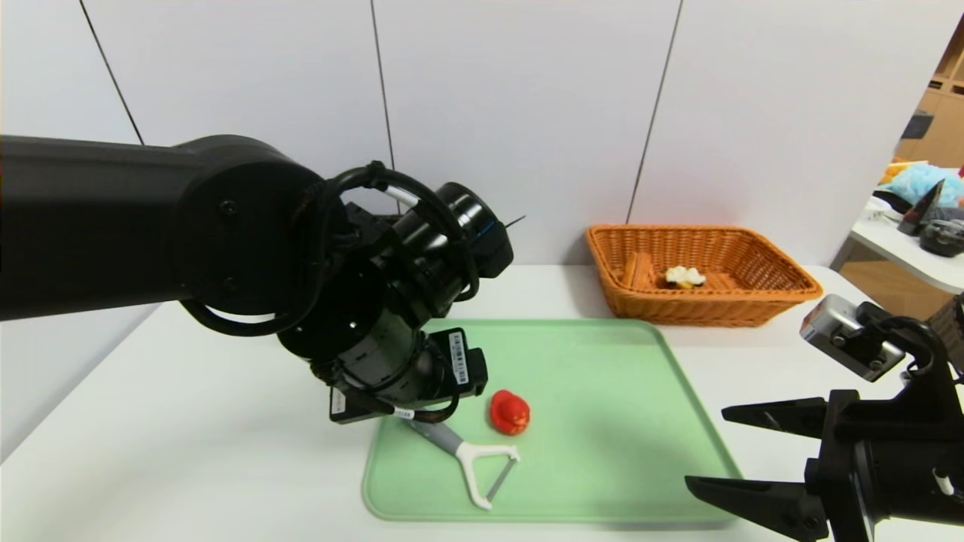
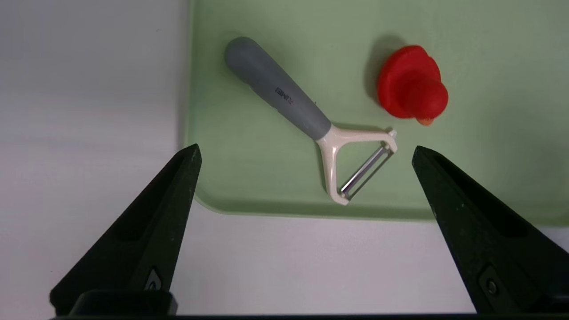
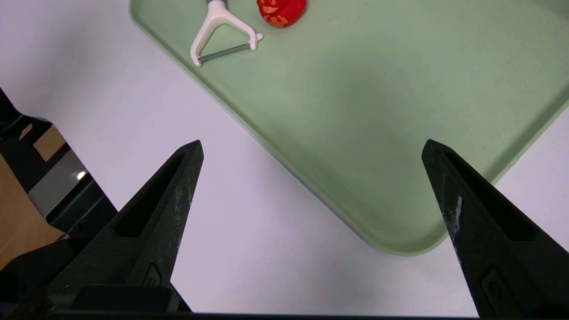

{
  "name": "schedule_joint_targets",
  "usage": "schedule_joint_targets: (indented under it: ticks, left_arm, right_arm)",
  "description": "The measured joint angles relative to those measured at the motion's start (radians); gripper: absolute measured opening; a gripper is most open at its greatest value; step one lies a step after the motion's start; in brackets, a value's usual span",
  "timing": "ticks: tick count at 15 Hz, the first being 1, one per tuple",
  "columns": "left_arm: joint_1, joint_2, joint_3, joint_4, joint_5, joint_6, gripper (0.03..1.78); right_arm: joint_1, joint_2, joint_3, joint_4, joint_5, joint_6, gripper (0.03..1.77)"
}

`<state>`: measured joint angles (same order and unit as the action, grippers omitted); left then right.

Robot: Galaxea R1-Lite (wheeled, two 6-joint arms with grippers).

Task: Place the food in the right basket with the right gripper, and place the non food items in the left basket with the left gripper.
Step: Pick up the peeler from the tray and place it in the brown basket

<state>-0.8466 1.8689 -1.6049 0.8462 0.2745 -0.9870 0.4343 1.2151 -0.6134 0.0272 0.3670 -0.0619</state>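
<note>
Background: white wall panels with dark seams stand behind a white bench [image 1: 188, 452]; at the far right edge another table with mixed items is partly seen.
Tray: a light green tray [image 1: 625, 421] lies flat on the bench, in the middle.
Peeler: the peeler [image 1: 471, 455] with grey handle and white Y-shaped head lies flat on the tray, near its front left corner; in the left wrist view its whole length [image 2: 306, 120] is on the green surface, with the blade end close to the tray edge.
Red toy: the small red toy [image 1: 510, 412] sits on the tray just beside the peeler head, not touching it [image 2: 411, 84].
Waffle: the waffle wedge [image 1: 674, 277] with white cream lies inside the orange basket [image 1: 783, 290], which stands on the bench behind the tray, at its far right corner.
Dark basket: not seen in any view.
Left end effector: the left end effector [image 2: 304, 151] hangs above the front left part of the tray, over the peeler, its fingers spread wide and holding nothing.
Right end effector: the right end effector [image 1: 715, 452] hovers at the front right corner of the tray, fingers spread wide, holding nothing [image 3: 311, 149].
</note>
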Motion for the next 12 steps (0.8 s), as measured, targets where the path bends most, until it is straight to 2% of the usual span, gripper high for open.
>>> schedule_joint_targets:
  ticks: [2, 4, 7, 9, 12]
  left_arm:
    - [-0.003, 0.036, -0.032, 0.02, 0.052, -0.089, 1.69]
    - [-0.003, 0.059, -0.047, 0.026, 0.072, -0.161, 1.69]
    - [-0.003, 0.079, -0.051, 0.027, 0.09, -0.201, 1.69]
    - [-0.006, 0.09, -0.051, 0.031, 0.139, -0.232, 1.69]
    - [-0.015, 0.119, -0.059, 0.081, 0.179, -0.29, 1.69]
  right_arm:
    - [0.0, 0.001, 0.0, 0.0, 0.001, 0.0, 1.69]
    - [0.0, 0.003, 0.001, 0.002, 0.002, 0.0, 1.69]
    - [0.001, 0.005, 0.002, 0.003, 0.002, 0.0, 1.69]
    - [0.001, 0.006, 0.002, 0.004, 0.002, 0.0, 1.69]
    - [0.001, 0.013, 0.002, 0.004, 0.002, 0.0, 1.69]
